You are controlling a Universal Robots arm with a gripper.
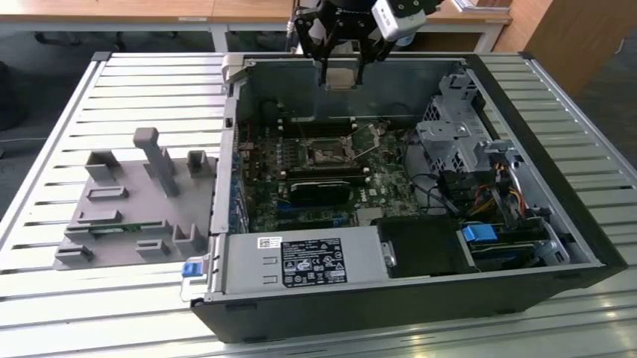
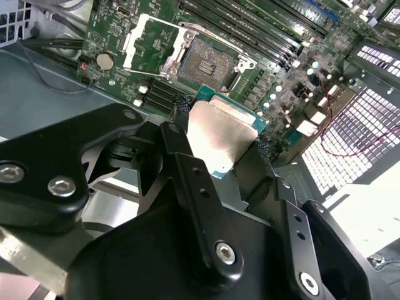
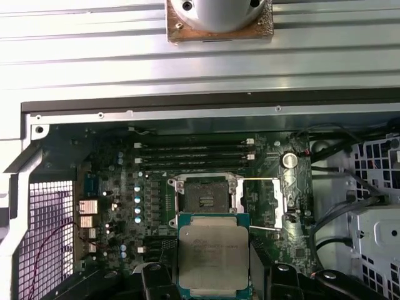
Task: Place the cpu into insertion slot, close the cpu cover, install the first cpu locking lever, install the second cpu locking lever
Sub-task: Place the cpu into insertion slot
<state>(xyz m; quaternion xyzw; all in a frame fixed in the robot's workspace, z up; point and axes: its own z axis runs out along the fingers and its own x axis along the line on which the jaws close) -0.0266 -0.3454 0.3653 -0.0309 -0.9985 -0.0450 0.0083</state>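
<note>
On the slatted metal table [image 1: 119, 82] a black computer case [image 1: 398, 306] lies on its side with its inside exposed. A grey fixture tray [image 1: 130, 216] sits beside it at the exterior view's left. Inside the case, the green motherboard [image 1: 298, 164] covers the floor.

Above the case's far wall hangs the gripper [image 1: 341, 74]. Its black fingers [image 2: 187, 162] are drawn in against two opposite edges of the cpu [image 2: 219, 137], pinching it between them. The dull silver top of the chip faces the second wrist view's camera, and its green rim shows around the metal.

On the board, the cpu cover [image 3: 262, 203] is swung back and lies just beside the insertion slot [image 3: 205, 197], hinged along one side of it. The slot's dark centre is bare inside its thin metal rim, as both wrist views show.

The cpu [image 1: 341, 77] is held in the air, apart from the slot [image 1: 327, 151] and well above the board in the exterior view.
</note>
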